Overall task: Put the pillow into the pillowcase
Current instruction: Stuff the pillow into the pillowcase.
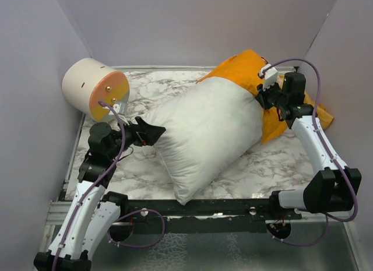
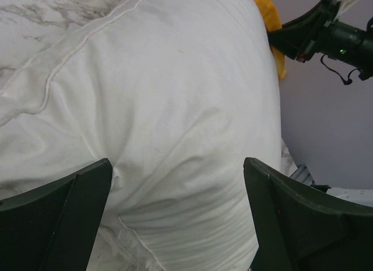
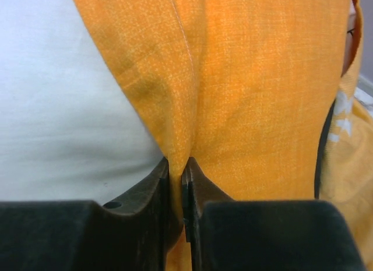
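Pillow (image 1: 204,131) fabric is seen lying diagonally across the marble worktop (image 1: 274,166), its far end tucked into the orange pillowcase (image 1: 245,67), whose mouth reaches only about a quarter of the way down. The pillow's near corner is pushed over the worktop's front edge onto the black rail (image 1: 233,206). The rest of the pillowcase is bunched toward the right wall (image 1: 349,61). Bare marble is left at the near right and in a narrower strip at the left, below the cream-and-orange cylinder (image 1: 93,87). The left fingers (image 2: 64,218) are spread wide on either side of the pillow's bulging left side, gripping nothing. The right fingers (image 3: 148,195) are pinched shut on a fold of the pillowcase just beside the white fabric. White marks at the pillowcase's right edge (image 3: 344,116) cannot be read.
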Tool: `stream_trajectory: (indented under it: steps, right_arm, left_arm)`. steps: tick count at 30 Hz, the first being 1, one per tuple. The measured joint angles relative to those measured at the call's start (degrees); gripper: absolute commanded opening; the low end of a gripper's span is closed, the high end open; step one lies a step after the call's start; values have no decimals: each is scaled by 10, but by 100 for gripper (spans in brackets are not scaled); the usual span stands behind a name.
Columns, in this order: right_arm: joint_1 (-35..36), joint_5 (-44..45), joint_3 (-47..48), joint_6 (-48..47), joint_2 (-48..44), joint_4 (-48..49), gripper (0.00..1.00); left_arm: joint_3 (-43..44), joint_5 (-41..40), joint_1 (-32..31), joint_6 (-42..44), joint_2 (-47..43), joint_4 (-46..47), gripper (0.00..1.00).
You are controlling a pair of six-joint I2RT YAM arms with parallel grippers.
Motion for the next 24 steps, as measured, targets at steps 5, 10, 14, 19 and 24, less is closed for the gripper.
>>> stream_trajectory:
  steps: [5, 10, 14, 19, 24]
  right_arm:
    - [-5, -64, 18, -7, 1, -24, 6]
    - [-7, -105, 31, -10, 6, -37, 4]
    - [-8, -124, 40, -10, 21, -41, 3]
    - [-8, -141, 48, -10, 33, -41, 1]
    - [-8, -156, 52, -14, 33, -45, 1]
  left_arm:
    - [-1, -60, -74, -7, 32, -30, 99]
    - [40, -162, -169, 14, 71, -106, 99]
    - [106, -223, -183, 38, 67, -184, 99]
    - [178, -224, -184, 55, 75, -220, 92]
    - [180, -151, -186, 61, 117, -226, 86]
